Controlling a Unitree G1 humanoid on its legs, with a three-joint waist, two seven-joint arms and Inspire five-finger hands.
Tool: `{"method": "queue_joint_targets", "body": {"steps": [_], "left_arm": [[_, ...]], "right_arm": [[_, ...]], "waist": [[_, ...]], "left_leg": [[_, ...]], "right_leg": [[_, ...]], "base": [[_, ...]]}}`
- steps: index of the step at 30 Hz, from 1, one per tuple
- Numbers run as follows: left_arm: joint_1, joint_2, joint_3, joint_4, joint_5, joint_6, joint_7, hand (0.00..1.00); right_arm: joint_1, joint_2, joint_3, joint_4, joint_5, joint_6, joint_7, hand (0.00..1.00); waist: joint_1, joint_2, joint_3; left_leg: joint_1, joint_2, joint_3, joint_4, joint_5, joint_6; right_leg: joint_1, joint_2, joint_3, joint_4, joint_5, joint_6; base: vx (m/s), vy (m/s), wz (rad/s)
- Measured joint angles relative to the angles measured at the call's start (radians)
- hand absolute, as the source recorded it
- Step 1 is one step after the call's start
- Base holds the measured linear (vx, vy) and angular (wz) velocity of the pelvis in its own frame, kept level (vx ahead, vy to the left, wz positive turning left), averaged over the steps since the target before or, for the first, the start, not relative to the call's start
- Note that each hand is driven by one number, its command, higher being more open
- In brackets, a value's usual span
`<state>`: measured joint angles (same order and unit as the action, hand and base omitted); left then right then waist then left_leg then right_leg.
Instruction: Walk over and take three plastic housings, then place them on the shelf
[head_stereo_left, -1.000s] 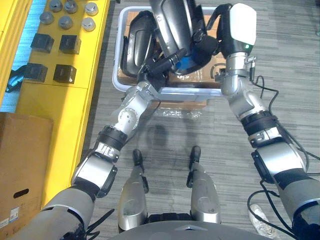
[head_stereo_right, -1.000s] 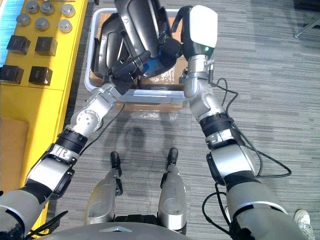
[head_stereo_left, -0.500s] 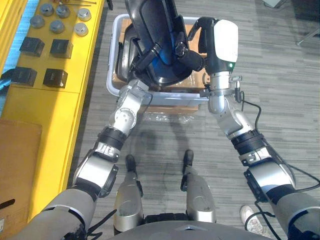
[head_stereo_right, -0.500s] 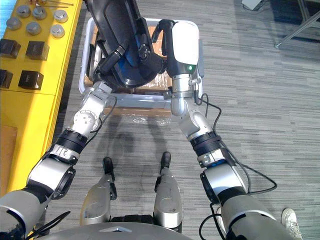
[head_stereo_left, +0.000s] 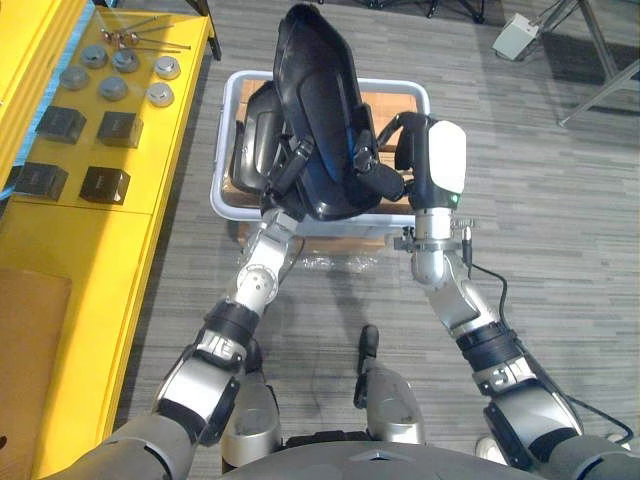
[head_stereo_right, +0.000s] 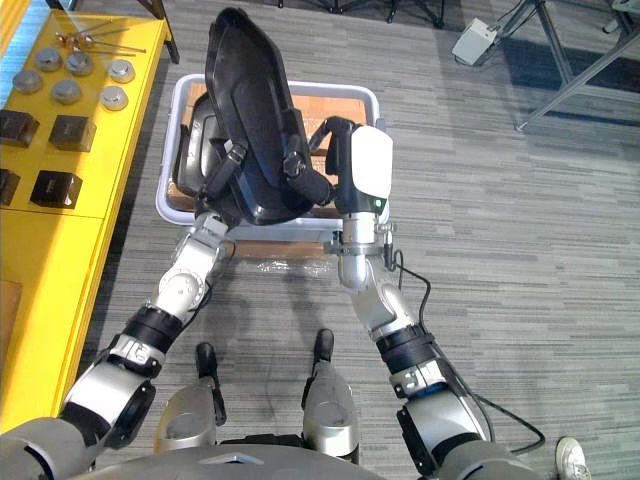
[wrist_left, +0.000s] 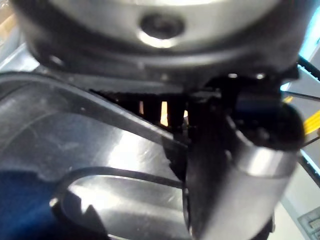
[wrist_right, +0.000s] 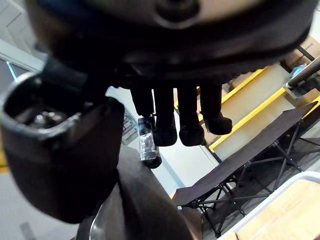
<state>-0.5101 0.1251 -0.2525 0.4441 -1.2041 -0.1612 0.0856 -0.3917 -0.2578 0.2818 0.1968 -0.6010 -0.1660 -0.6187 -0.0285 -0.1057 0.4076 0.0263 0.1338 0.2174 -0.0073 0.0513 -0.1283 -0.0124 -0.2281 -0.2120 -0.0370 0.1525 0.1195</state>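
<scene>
Glossy black housing (head_stereo_left: 315, 90), pale grey bin (head_stereo_left: 222, 150), bright yellow shelf (head_stereo_left: 100, 250), grey streaked floor (head_stereo_left: 560, 250).

Cannot see much inside the bin (head_stereo_left: 218, 170), covered by the raised housing (head_stereo_left: 320, 110). Can make out just part of a second housing (head_stereo_left: 255, 150) in it. Left of the bin, cannot identify small round pieces (head_stereo_left: 160, 95) on the edge-cropped yellow shelf (head_stereo_left: 100, 260).

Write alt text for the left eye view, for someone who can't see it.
The left hand and right hand grip a large black plastic housing over a pale bin holding a second housing. A yellow shelf with black blocks and round grey parts lies to the robot's left.
</scene>
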Motion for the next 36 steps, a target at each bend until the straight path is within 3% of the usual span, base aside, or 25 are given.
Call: {"method": "queue_joint_targets", "body": {"steps": [2, 5, 13, 18, 22, 25, 28, 31, 36], "left_arm": [[0.070, -0.025, 0.015, -0.060, 0.053, -0.016, 0.031, 0.00], [0.104, -0.058, 0.036, -0.094, 0.129, -0.039, 0.071, 0.00], [0.296, -0.117, 0.050, -0.359, 0.774, -0.079, 0.337, 0.00], [0.392, -0.106, 0.078, -0.482, 1.186, -0.073, 0.481, 0.00], [0.480, -0.083, 0.140, -0.558, 1.439, -0.074, 0.621, 0.00], [0.540, -0.078, 0.226, -0.573, 1.469, -0.077, 0.705, 0.00], [0.614, -0.080, 0.291, -0.576, 1.427, -0.079, 0.723, 0.00], [0.719, -0.097, 0.325, -0.640, 1.326, -0.085, 0.710, 0.00], [0.806, -0.138, 0.350, -0.734, 1.146, -0.150, 0.606, 0.00]], "right_arm": [[0.065, 0.024, 0.004, -0.018, 0.052, -0.037, -0.005, 1.00], [0.125, 0.037, 0.018, -0.019, 0.076, -0.047, -0.007, 1.00], [0.253, 0.047, 0.032, -0.175, 0.294, -0.058, -0.025, 1.00], [0.362, 0.059, 0.022, -0.278, 0.564, -0.110, 0.161, 1.00], [0.514, 0.058, -0.044, -0.355, 0.876, -0.130, 0.391, 1.00], [0.620, 0.058, -0.149, -0.389, 0.946, -0.130, 0.504, 1.00], [0.715, 0.077, -0.221, -0.393, 1.038, -0.130, 0.551, 1.00], [0.783, 0.134, -0.269, -0.393, 1.161, -0.108, 0.570, 1.00], [0.818, 0.166, -0.292, -0.358, 1.158, -0.085, 0.553, 1.00]], "waist": [[0.000, 0.005, -0.037], [0.003, 0.014, -0.069], [0.004, 0.077, -0.192], [0.001, 0.073, -0.242], [-0.001, 0.074, -0.268], [-0.006, 0.077, -0.272], [-0.010, 0.077, -0.305], [-0.030, 0.073, -0.328], [-0.027, 0.072, -0.330]], "left_leg": [[0.003, 0.000, 0.000, -0.001, -0.003, -0.001], [0.020, 0.000, -0.003, -0.002, -0.010, 0.000], [0.040, 0.000, -0.003, -0.035, -0.008, 0.003], [0.058, 0.000, 0.009, -0.040, -0.010, 0.000], [0.071, 0.000, 0.021, -0.052, -0.009, 0.000], [0.084, 0.000, 0.036, -0.059, -0.012, -0.004], [0.087, 0.001, 0.052, -0.070, -0.016, -0.008], [0.088, 0.001, 0.057, -0.067, -0.018, -0.009], [0.110, 0.001, 0.067, -0.058, -0.031, -0.010]], "right_leg": [[0.007, 0.000, -0.002, -0.008, 0.000, 0.000], [0.031, 0.001, -0.006, -0.020, 0.000, 0.001], [0.038, 0.004, -0.036, -0.024, -0.004, 0.005], [0.051, 0.005, -0.036, -0.035, -0.004, 0.005], [0.050, 0.005, -0.031, -0.035, -0.010, 0.008], [0.049, 0.006, -0.020, -0.035, -0.015, 0.007], [0.033, 0.010, -0.001, -0.036, -0.019, 0.003], [0.033, 0.010, 0.001, -0.036, -0.017, 0.007], [0.051, 0.011, 0.014, -0.036, -0.020, 0.010]], "base": [[0.00, 0.000, 0.00], [0.00, 0.000, 0.00], [0.00, 0.000, 0.00], [-0.03, 0.000, -0.07], [-0.02, 0.002, -0.08], [-0.01, 0.005, -0.12], [0.00, 0.004, -0.18], [0.04, 0.005, -0.07], [0.01, 0.005, -0.07]]}}
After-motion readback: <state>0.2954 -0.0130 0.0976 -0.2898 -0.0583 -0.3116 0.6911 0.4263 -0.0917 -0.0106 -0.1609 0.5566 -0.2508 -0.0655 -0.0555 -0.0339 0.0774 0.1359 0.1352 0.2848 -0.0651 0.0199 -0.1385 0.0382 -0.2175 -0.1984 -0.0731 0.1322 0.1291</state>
